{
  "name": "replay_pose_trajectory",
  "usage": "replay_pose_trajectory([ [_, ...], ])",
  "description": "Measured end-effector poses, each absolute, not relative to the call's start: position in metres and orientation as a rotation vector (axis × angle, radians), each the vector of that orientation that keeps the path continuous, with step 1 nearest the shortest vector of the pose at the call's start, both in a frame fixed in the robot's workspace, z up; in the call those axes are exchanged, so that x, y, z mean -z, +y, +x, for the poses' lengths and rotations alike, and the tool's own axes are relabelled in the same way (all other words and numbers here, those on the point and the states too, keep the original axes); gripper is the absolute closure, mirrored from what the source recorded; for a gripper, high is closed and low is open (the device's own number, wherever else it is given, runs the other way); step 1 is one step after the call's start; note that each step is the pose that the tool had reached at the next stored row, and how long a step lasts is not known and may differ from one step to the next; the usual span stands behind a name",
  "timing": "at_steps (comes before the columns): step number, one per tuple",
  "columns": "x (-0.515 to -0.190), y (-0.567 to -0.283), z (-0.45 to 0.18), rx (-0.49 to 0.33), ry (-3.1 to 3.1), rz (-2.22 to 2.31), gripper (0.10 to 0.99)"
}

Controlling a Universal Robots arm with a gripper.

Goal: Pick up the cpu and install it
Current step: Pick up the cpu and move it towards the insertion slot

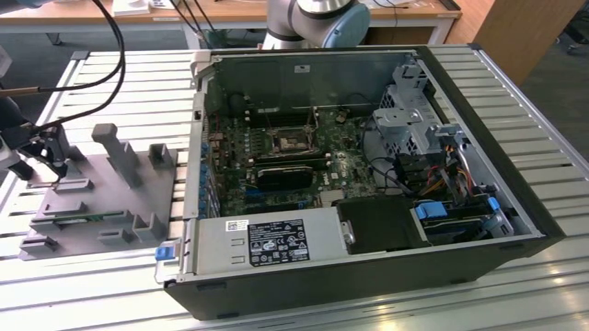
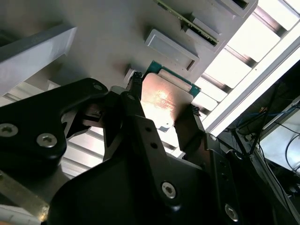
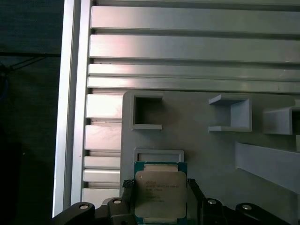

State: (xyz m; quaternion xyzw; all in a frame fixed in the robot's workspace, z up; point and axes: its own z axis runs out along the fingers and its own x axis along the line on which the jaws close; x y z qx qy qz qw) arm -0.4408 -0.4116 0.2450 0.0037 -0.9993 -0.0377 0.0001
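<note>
An open computer case point(image 1: 368, 276) fills the centre and right of the frame on a slatted metal desk point(image 1: 543, 138), its green motherboard point(image 1: 230, 148) exposed. At left lies a grey fixture plate point(image 1: 106, 203); the tool point(image 1: 55, 172) hangs over the plate's left part.

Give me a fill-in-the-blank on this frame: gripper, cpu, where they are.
The gripper is shut on a square silver ____. It is over the grey ____, outside the case. The gripper is on the exterior view's ____ of the case. Missing: cpu; fixture; left.
</note>
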Motion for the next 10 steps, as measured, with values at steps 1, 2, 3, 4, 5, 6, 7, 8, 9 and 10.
replay_pose_trajectory([
  [1,-0.2457,-0.4116,-0.4408,0.118,-3.139,0.012,0.553],
  [2,-0.2463,-0.4116,-0.4408,0.119,-3.139,0.012,0.553],
  [3,-0.2469,-0.4116,-0.4408,0.119,-3.139,0.012,0.553],
  [4,-0.2473,-0.4116,-0.4408,0.119,-3.139,0.012,0.553],
  [5,-0.2478,-0.4116,-0.4408,0.119,-3.139,0.012,0.553],
  [6,-0.2482,-0.4116,-0.4408,0.119,-3.139,0.012,0.553],
  [7,-0.2486,-0.4116,-0.4408,0.119,-3.139,0.012,0.553],
  [8,-0.249,-0.4116,-0.4408,0.118,-3.139,0.012,0.553],
  [9,-0.2494,-0.4115,-0.4408,0.118,-3.139,0.012,0.553],
  [10,-0.25,-0.4115,-0.4408,0.118,-3.139,0.011,0.553],
])
